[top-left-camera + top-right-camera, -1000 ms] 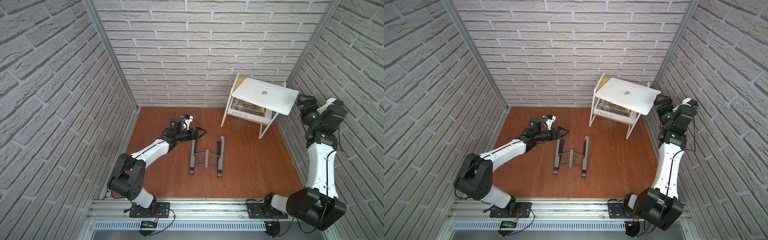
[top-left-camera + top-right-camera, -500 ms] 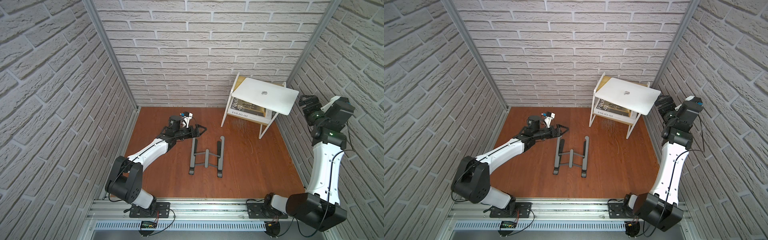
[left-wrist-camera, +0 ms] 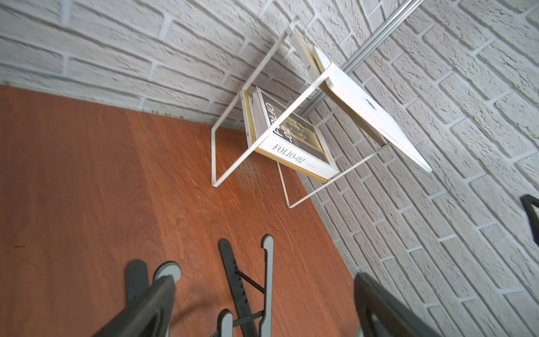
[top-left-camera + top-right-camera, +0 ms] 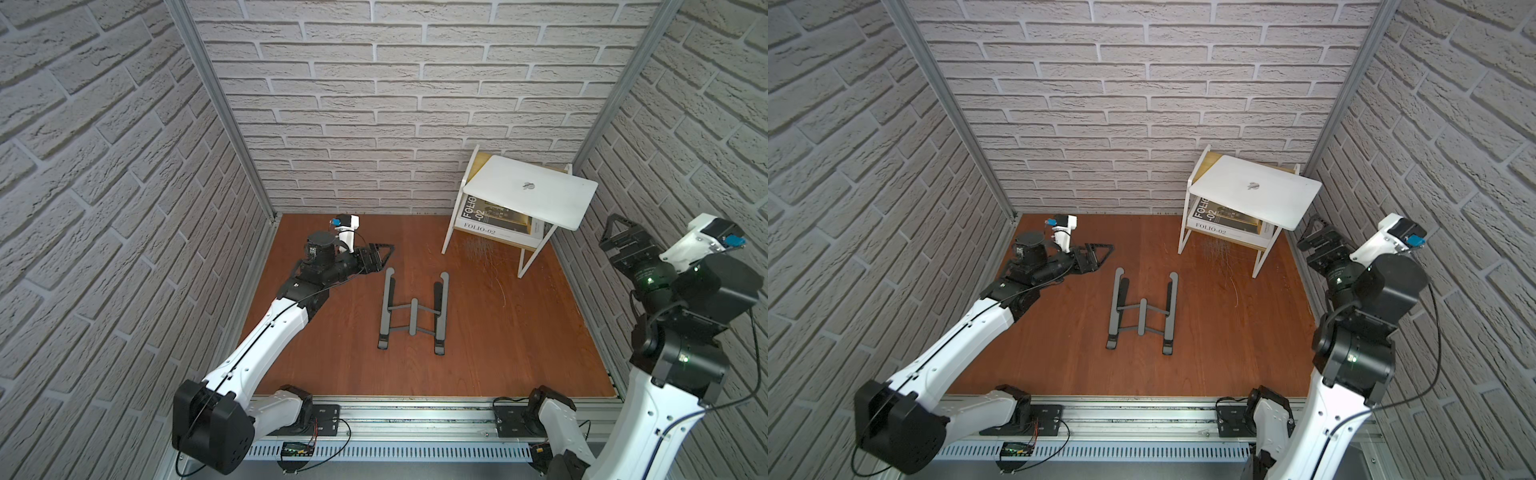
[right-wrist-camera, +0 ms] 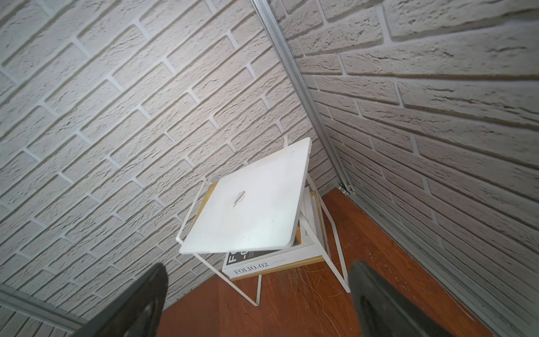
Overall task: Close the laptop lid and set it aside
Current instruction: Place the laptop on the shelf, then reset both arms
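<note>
The laptop (image 4: 532, 197) lies shut on a white wire side table (image 4: 449, 232) in the back right corner, with the laptop lid (image 4: 1254, 195) down and its grey apple logo facing up. It overhangs the table's front right, as the right wrist view of the laptop (image 5: 250, 204) also shows. My right gripper (image 4: 619, 235) hangs open and empty just right of and nearer than the laptop, apart from it. My left gripper (image 4: 380, 253) hovers open and empty well above the floor at the left, beside the stand's far end.
A dark grey H-shaped folding stand (image 4: 413, 311) lies flat mid-floor. The white "FOLIO-02" book (image 4: 494, 222) rests on the side table's lower shelf under the laptop. Brick walls close in left, back and right, and an aluminium rail (image 4: 415, 419) runs along the front.
My right arm has drawn back from the laptop, toward the front and the right wall. My left gripper has shifted slightly left. The laptop has not moved.
</note>
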